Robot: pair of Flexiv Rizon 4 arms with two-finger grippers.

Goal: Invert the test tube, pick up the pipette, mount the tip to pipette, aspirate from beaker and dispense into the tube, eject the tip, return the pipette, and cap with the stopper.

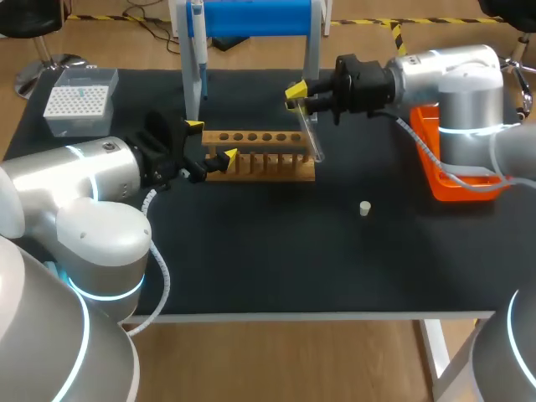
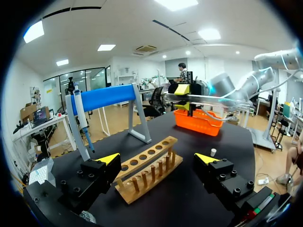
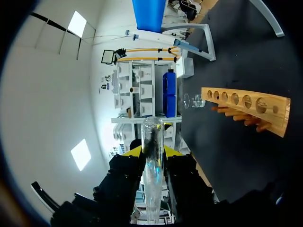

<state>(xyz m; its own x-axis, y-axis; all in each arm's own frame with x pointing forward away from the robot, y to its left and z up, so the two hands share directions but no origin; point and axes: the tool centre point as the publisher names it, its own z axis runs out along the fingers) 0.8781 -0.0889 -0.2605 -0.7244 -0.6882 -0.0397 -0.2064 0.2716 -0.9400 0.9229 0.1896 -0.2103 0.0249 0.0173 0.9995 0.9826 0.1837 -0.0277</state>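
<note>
the right gripper is clenched on a clear glass test tube, one yellow-tipped finger on each side of it. the tube is held in the air near the right end of a light wooden test tube rack and does not touch it. in the right wrist view the tube runs straight out between the fingers, with its rounded closed end pointing away from the gripper. in the left wrist view it lies close to level, well above the rack.

the rack stands near the middle of the black worktop, a little toward the far edge, with a row of round holes along its top board and pegs along its near side.

the left gripper sits at the left end of the rack with its fingers spread wide and nothing grasped. from its wrist camera the rack lies ahead of it, between the two yellow tips.

a slim white and blue pipette hangs upright at the left end of a stand with a blue bar at the far edge. a pale box of pipette tips sits in the far left corner. a small white stopper stands alone right of centre, well apart from the rack. an orange plastic tray lies at the right edge, partly under the right arm.
</note>
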